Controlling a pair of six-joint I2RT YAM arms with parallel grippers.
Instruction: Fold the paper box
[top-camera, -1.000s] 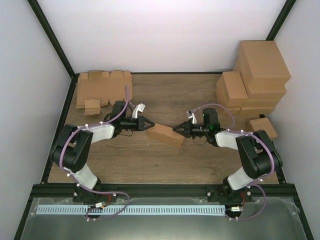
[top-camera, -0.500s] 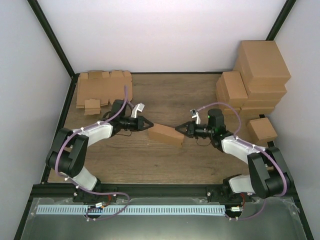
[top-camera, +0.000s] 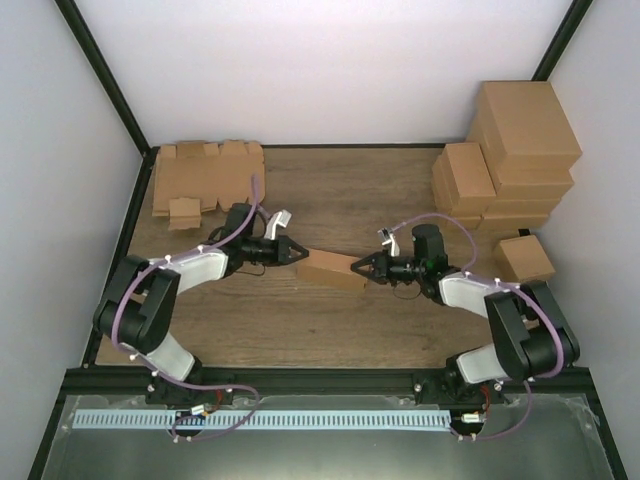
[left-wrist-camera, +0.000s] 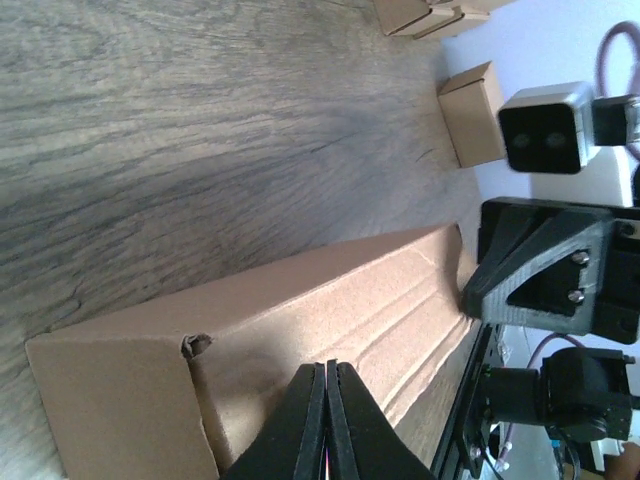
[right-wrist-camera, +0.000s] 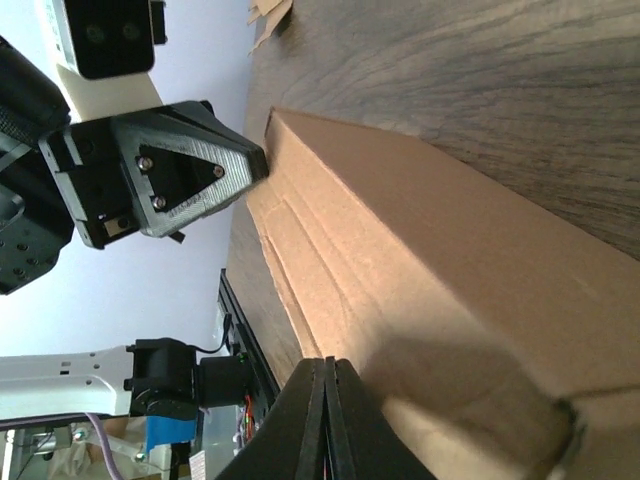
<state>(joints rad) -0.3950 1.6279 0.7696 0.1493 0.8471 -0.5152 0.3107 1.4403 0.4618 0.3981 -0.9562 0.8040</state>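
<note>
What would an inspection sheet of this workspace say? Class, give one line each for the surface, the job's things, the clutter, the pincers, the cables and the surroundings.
Surface: wooden table, no spills or scraps seen.
Job's things: paper box, folded into box shape, lies mid-table between the two arms.
Clutter: flat cardboard blanks at the far left; folded boxes stacked at the far right.
Pincers: left pincer is shut, its tip against the box's left end; right pincer is shut, its tip against the right end.
Cables: purple cables loop along both arms, clear of the box.
Surroundings: white walls and black frame.
</note>
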